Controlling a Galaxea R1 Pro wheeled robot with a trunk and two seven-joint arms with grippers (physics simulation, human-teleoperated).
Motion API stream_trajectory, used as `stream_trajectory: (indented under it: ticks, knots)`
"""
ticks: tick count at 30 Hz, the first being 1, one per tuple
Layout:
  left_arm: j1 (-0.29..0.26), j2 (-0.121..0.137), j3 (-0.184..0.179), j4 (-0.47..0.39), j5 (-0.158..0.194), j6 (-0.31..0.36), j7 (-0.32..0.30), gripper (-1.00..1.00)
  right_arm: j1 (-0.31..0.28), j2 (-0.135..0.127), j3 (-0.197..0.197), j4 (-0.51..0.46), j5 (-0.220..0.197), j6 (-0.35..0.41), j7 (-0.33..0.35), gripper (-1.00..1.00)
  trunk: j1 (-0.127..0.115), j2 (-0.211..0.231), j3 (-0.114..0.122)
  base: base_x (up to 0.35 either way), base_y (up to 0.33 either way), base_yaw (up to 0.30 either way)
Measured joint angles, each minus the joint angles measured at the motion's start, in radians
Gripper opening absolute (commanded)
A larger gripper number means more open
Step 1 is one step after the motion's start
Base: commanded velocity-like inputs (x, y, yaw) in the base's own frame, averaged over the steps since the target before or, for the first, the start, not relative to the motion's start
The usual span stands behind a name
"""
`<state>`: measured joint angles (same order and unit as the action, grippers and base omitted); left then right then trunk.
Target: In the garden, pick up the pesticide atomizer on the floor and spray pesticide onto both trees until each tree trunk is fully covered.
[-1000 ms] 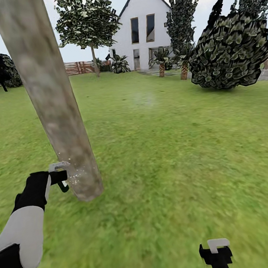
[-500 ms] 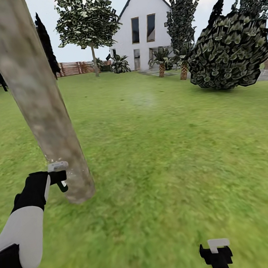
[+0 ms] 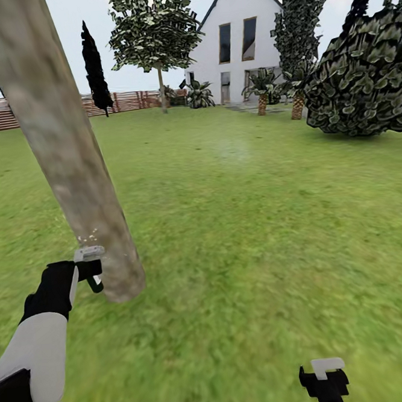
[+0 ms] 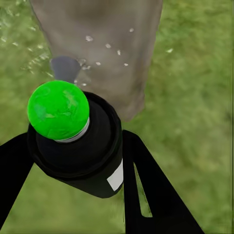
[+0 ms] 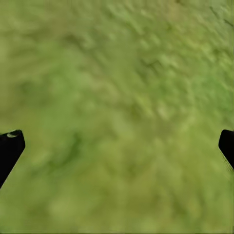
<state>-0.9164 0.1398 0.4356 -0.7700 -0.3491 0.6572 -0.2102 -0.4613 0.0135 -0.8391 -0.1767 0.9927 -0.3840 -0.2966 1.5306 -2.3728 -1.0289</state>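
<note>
My left claw is clamped around the pesticide atomizer, a squat black cylinder with a glossy green ball top. The mottled tan-grey tree trunk, smooth and leaning, stands just beyond it at twelve o'clock, flecked with pale droplets. My right claw hangs spread wide, empty, over blurred grass.

Mottled tan-grey on the tree trunk, flecked with small white droplets low down. Black body, bright green ball top and a small white label on the atomizer — black fingers either side. Blurred green on the lawn. Brown slats on the fence. White walls, dark windows on the house. Dark speckled green on the bush.
</note>
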Motion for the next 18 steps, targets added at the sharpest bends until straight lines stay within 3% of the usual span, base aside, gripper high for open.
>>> stream_trajectory:
  ticks: [10,18]
  knots:
    - [-0.013,0.002,0.002,-0.009,-0.001,0.0,0.011,-1.0,0.0,0.0,0.0,0.0,0.0,0.0,0.0,1.0,0.0,0.0,0.0,-0.138,-0.254,0.001]
    - [-0.005,-0.008,0.004,-0.001,0.005,0.0,0.067,-1.0,0.0,0.0,0.0,0.0,0.0,0.0,0.0,1.0,0.0,0.0,0.0,0.114,-0.26,0.241]
